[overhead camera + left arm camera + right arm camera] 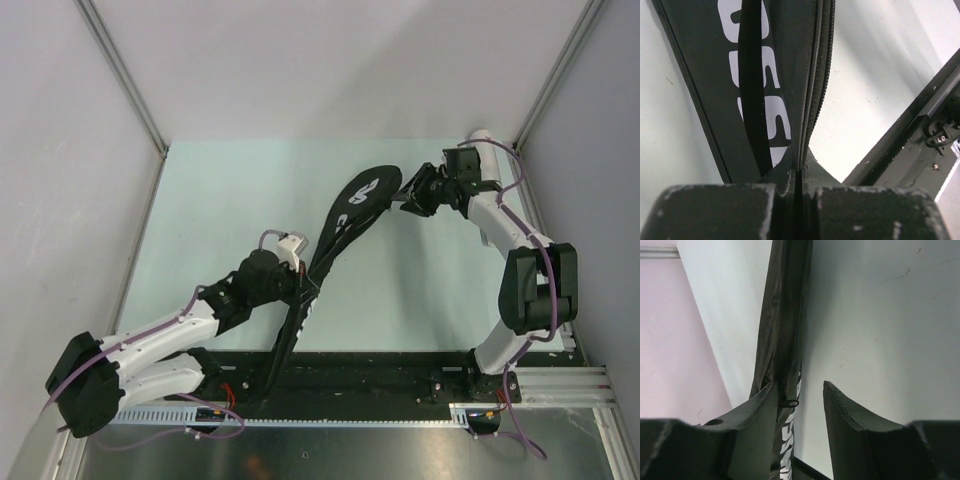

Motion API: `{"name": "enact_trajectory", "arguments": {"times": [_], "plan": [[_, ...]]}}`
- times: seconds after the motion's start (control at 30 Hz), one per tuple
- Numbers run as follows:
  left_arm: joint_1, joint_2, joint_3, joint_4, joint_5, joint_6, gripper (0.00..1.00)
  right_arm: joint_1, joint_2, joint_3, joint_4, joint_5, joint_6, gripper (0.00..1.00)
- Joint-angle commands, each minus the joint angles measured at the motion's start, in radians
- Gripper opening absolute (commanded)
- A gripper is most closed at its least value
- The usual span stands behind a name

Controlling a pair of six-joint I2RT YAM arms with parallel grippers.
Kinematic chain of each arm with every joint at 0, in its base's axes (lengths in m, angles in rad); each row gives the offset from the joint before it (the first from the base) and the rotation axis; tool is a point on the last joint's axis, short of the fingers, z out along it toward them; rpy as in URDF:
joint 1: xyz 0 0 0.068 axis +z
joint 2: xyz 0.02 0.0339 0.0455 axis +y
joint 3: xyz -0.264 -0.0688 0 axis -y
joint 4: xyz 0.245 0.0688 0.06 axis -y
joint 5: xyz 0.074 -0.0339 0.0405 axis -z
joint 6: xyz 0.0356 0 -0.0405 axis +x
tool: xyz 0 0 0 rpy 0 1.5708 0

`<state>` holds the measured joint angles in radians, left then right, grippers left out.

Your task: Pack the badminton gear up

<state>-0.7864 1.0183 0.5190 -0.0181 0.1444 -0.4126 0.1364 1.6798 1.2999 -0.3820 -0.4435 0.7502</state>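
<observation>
Apparently, racket bag point(360, 195) edge between left end effector's point(799, 167) fingers.

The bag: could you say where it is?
In the top view the bag lies diagonally at centre, pinched by the left tool, wide end at the right tool.

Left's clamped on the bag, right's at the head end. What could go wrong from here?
1. The right gripper has its jaws apart, with the edge of the racket bag and its zipper pull against one finger only; closing may catch fabric, not the pull.
2. The left gripper pinches just the thin zippered seam; a tug could slip it free.
3. The bag's narrow end overhangs the near rail and might snag.
</observation>
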Motion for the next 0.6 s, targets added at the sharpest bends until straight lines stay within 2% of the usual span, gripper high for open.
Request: {"name": "enact_trajectory", "arguments": {"times": [0.0,0.07,0.13,0.23,0.3,0.37,0.47,0.57], "plan": [[0.003,-0.034,0.012,0.118,0.076,-0.035,0.0,0.009,-0.06,-0.094,0.141,-0.015,-0.032,0.45],[0.009,-0.03,0.015,0.118,0.102,-0.055,0.0,-0.007,-0.142,-0.172,0.221,0.003,-0.054,0.48],[0.025,-0.024,0.018,0.119,0.142,-0.101,0.0,-0.026,-0.221,-0.283,0.334,-0.01,-0.104,0.58],[0.065,-0.011,0.018,0.129,0.263,-0.155,0.01,-0.053,-0.264,-0.343,0.417,-0.093,-0.211,0.63],[0.091,-0.007,0.013,0.139,0.331,-0.178,0.0,-0.066,-0.288,-0.347,0.411,-0.13,-0.244,0.61],[0.105,-0.007,0.013,0.142,0.356,-0.176,0.0,-0.07,-0.331,-0.389,0.478,-0.193,-0.287,0.58],[0.119,-0.006,0.013,0.147,0.409,-0.189,0.0,-0.073,-0.345,-0.409,0.549,-0.289,-0.34,0.45],[0.133,-0.003,0.013,0.158,0.461,-0.201,0.0,-0.103,-0.318,-0.409,0.609,-0.36,-0.31,0.31]]}}
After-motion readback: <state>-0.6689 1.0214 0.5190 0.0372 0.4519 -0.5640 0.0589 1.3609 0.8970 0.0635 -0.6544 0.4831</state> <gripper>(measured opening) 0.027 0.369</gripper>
